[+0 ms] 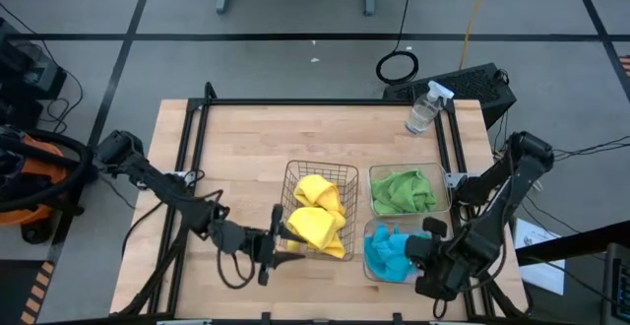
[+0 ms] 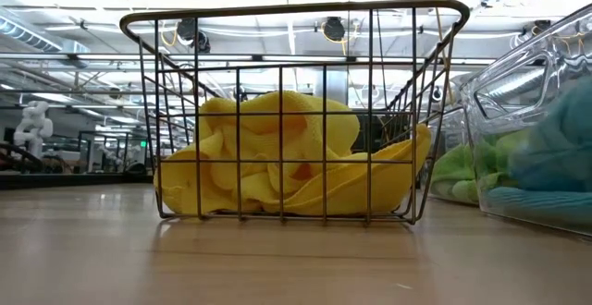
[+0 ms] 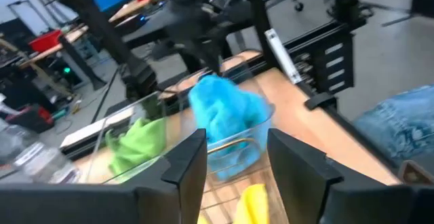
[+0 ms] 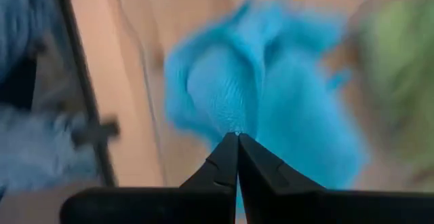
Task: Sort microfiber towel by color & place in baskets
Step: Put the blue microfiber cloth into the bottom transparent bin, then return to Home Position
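The wire-mesh basket [image 1: 321, 165] holds yellow towels [image 1: 317, 217], which fill its floor in the low view [image 2: 277, 152]. To its right, the far clear tub [image 1: 372, 189] holds a green towel [image 1: 404, 192]. The near tub [image 1: 366, 256] holds a blue towel [image 1: 389, 253]. My left gripper [image 1: 279, 238] is open at the basket's near left side, its fingers [image 3: 186, 163] above the rim. My right gripper [image 1: 430, 231] is shut at the blue tub's right side, with its tips [image 4: 237, 137] over the blue towel [image 4: 271, 88]. My right gripper's shut fingertips stand right at a raised fold of the blue towel [image 4: 234, 115], coming from above. I cannot tell whether they touch it.
A clear spray bottle [image 1: 425, 108] stands at the table's far right corner. A black frame rail [image 1: 325, 100] runs around the table's edges. Bare wood lies left of the wire basket [image 1: 236, 158]. The green towel [image 3: 139, 139] and blue towel [image 3: 224, 108] show beyond my left fingers.
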`<act>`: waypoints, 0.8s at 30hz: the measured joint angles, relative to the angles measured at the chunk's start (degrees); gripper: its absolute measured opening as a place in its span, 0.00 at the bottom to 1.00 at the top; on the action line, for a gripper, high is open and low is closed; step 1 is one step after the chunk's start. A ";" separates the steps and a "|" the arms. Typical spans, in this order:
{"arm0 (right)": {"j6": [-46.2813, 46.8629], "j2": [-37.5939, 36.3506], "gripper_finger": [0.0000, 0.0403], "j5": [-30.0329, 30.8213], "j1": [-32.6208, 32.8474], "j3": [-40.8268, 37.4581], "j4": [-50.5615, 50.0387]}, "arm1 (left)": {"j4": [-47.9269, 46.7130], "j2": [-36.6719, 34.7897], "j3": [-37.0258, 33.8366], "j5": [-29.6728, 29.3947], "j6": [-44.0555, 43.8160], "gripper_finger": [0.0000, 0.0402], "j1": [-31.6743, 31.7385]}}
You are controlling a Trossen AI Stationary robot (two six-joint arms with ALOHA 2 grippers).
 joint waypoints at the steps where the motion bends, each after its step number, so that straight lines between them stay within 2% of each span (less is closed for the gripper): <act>1: 0.01 0.14 0.00 -2.82 -0.12 -1.81 1.73 | -0.40 -0.16 0.00 0.00 0.01 0.40 0.60; 3: -0.04 0.24 0.00 -5.27 -0.75 -6.31 5.60 | -0.62 -0.26 0.00 0.35 -0.01 0.38 1.87; 7: 2.84 0.24 0.00 -6.02 -2.26 -14.46 13.30 | -0.67 -0.26 0.00 3.37 -0.46 0.36 4.41; 11: 4.51 0.16 0.06 -8.01 -2.56 -17.42 17.27 | -1.47 -0.26 0.00 6.31 -1.95 0.36 6.50; 14: 5.26 -0.48 0.16 -10.03 -2.57 -15.19 15.99 | -3.47 -0.26 0.00 7.96 -3.86 0.36 7.14; 18: 4.31 -2.38 0.35 -10.22 -2.54 -8.59 11.74 | -6.63 -0.26 0.00 8.96 -5.93 0.36 7.00; 24: 0.66 -2.98 0.59 -6.58 -2.51 3.82 -7.76 | -7.67 -0.26 0.00 8.94 -7.05 0.36 6.11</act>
